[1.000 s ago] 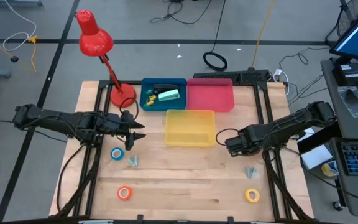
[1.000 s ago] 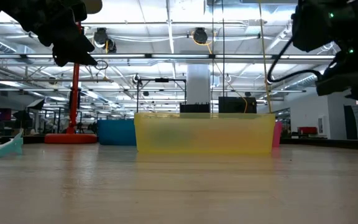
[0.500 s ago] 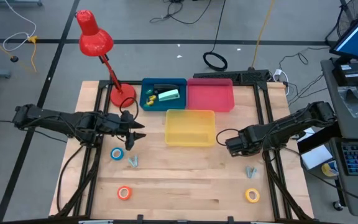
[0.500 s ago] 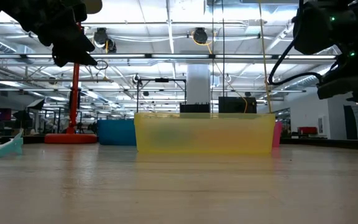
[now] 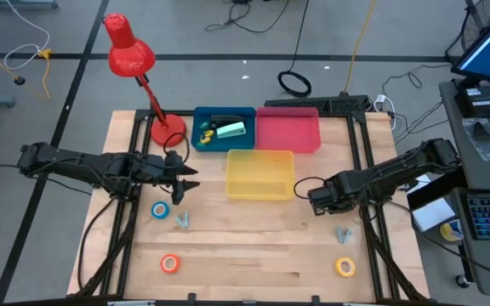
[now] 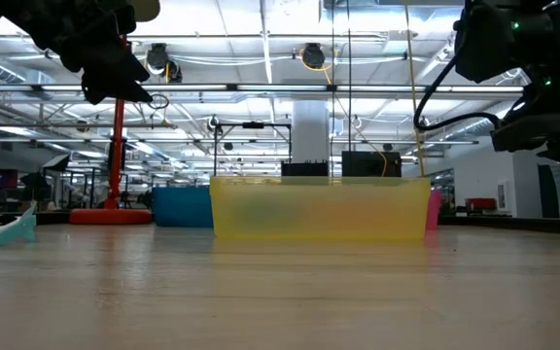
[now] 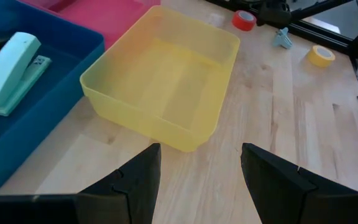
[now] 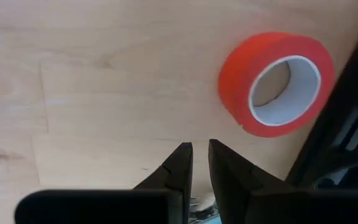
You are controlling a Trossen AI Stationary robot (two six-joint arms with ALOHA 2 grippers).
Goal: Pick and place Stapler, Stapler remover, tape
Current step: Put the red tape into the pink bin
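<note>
— Where are my hands?

— My left hand (image 5: 187, 182) hovers with fingers apart, left of the yellow bin (image 5: 261, 174), the blue tape (image 5: 160, 210) just below it. My right hand (image 5: 313, 200), fingers nearly together and empty, sits off the bin's right edge, beside the red tape (image 8: 276, 83).

— Room?

— Bare counter (image 5: 253, 246) between the orange tape (image 5: 170, 263) and yellow tape (image 5: 345, 267).

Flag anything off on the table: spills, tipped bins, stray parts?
Nothing spilled or tipped. The yellow bin is empty and upright. The tape rolls lie loose on the wood, not binned yet: blue, orange, yellow, red beside the shut right gripper. The left gripper is open, holding nothing.
</note>
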